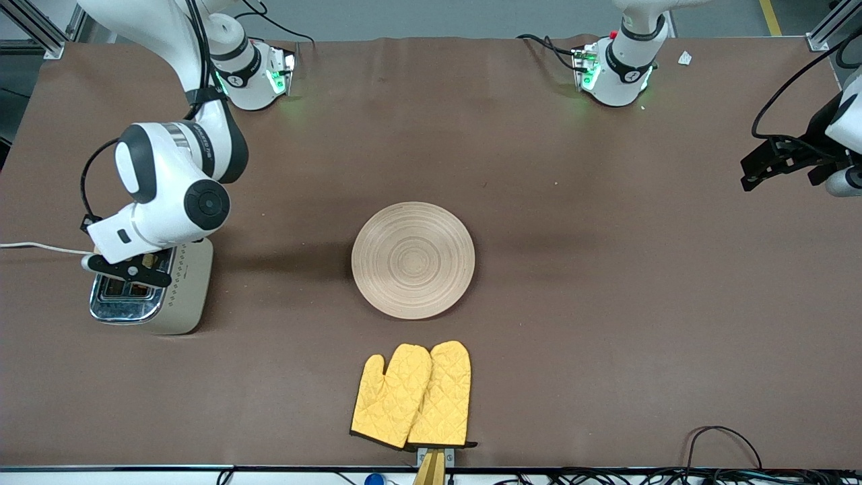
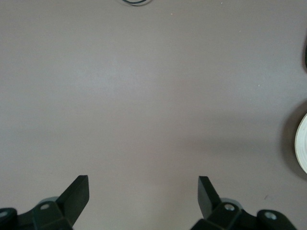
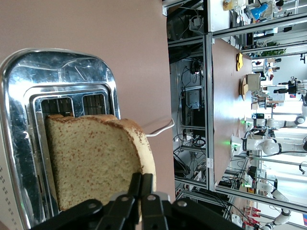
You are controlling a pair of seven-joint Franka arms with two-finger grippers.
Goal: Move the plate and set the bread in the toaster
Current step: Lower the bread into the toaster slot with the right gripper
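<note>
Right gripper (image 3: 141,194), over the toaster (image 1: 151,289), pinches the bread (image 3: 96,160) upright (edge aligned to enter a slot). Left gripper (image 2: 144,194) waits with jaws spread; the plate (image 1: 413,260) lies mid-table.

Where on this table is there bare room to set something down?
Bare cloth lies between the toaster and the plate, and from the plate toward the left arm's end. Crowded: the plate-to-oven mitts gap, and the toaster under the right gripper.
</note>
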